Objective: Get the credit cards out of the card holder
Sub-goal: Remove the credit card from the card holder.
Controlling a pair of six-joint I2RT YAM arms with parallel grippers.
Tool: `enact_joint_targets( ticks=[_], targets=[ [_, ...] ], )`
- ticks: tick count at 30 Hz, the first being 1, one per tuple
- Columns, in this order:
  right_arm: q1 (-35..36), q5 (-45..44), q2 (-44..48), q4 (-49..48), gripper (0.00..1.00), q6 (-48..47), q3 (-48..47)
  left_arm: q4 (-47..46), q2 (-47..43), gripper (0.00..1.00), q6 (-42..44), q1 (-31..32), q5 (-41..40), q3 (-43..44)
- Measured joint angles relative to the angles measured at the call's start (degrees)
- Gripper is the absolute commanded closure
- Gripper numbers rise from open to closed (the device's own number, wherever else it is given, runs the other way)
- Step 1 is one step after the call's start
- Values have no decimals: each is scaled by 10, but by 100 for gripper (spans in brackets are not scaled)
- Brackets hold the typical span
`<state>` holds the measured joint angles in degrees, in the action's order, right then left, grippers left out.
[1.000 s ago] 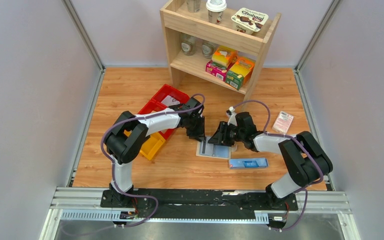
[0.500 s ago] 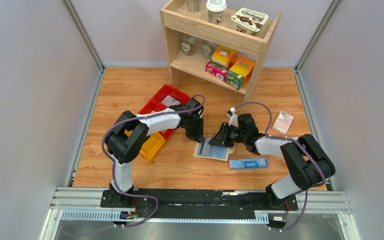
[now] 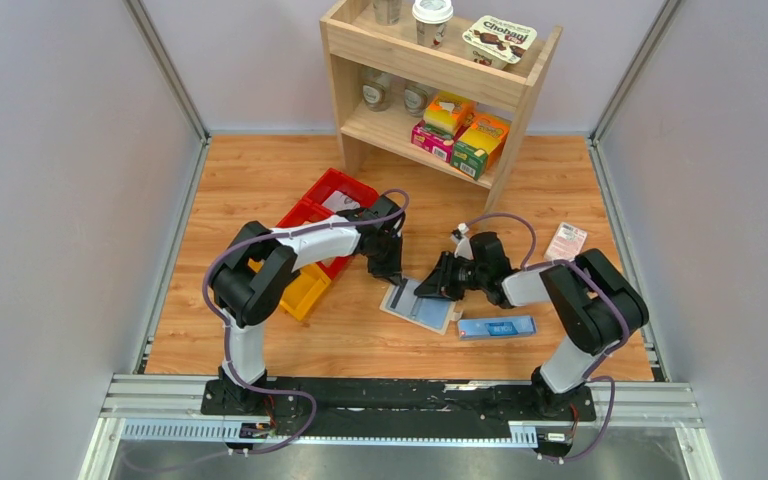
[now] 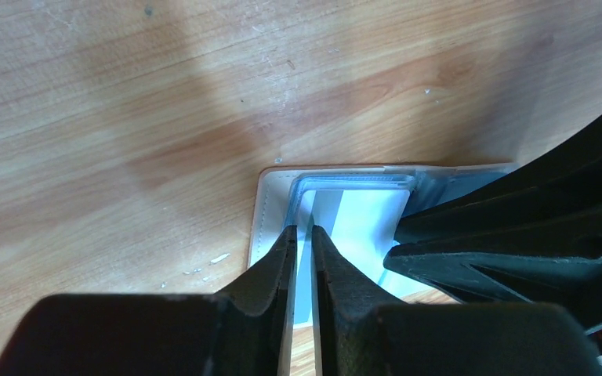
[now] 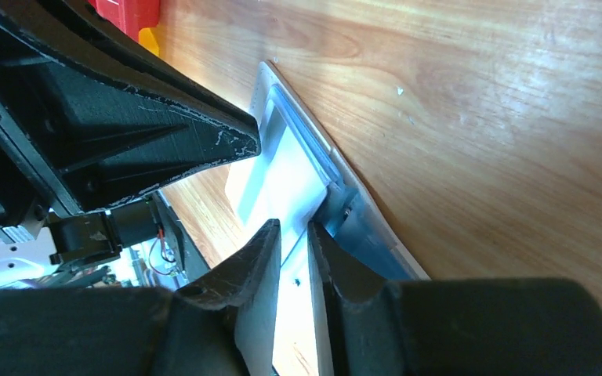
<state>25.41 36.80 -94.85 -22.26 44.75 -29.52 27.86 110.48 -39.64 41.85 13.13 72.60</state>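
Cream-edged and pale blue inside, the card holder (image 3: 422,310) lies open on the table (image 3: 360,345) between your left gripper (image 4: 303,229) and right gripper (image 5: 291,225). They cover its far edge, so you can't make out separate cards; each is nearly closed, with an empty gap between its fingers.

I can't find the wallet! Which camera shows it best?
The top camera: nearly the whole open card holder shows, though small. The left wrist view has only one cream corner, close up; the right wrist view only a slanted part.
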Motion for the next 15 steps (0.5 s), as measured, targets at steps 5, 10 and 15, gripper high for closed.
enact_joint_targets(
  ticks=[5, 10, 15],
  targets=[
    [-3, 13, -24, -40, 74, 38, 0, 2, 0, 83, 3, -5, -5, 0],
    [-10, 22, -35, -88, 74, 81, 2, 2, 0, 83, 4, -7, -15, 0],
    [-14, 14, -34, -132, 74, 108, 3, 2, 0, 83, 3, -7, -17, 0]
  ],
)
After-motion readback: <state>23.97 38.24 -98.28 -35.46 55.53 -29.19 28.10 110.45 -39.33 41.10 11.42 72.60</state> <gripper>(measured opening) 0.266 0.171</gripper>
